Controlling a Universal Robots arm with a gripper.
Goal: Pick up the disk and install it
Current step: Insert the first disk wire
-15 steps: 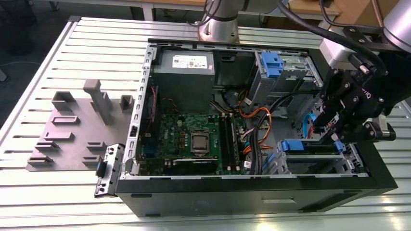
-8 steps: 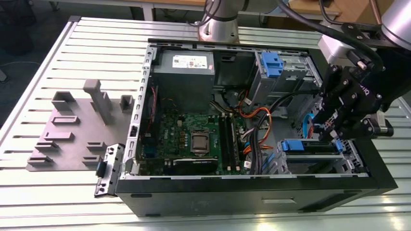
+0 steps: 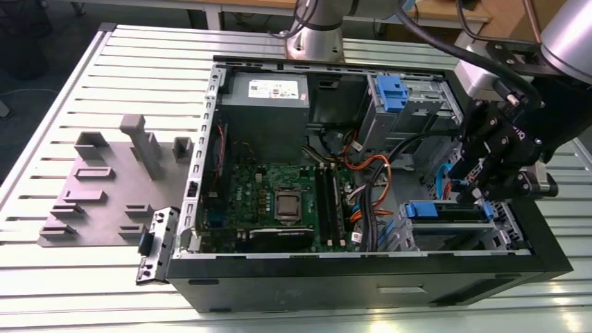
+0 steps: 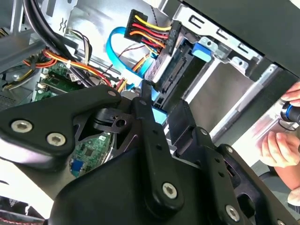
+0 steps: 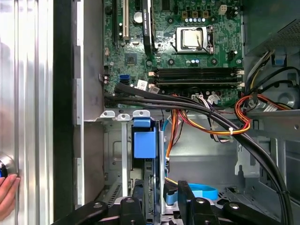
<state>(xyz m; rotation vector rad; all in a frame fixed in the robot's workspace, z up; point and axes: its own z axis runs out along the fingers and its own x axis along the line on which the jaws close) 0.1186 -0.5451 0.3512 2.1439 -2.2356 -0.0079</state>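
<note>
Slatted metal tabletop (image 3: 111,76) carries an open black computer case (image 3: 370,277) lying on its side. Inside its drive corner the gripper (image 5: 159,197) sits low, its black fingers (image 5: 139,197) part open around the edge of the disk (image 5: 151,180), which stands on edge in the grey metal cage (image 5: 112,154) under a blue latch (image 5: 144,140). By my reading, pickup is done and the disk looks mostly seated, with the fingers not gripping it. Farther out lie the motherboard (image 3: 277,194) and power supply (image 3: 266,97); a person's hand (image 4: 281,147) rests beside the case.
</note>
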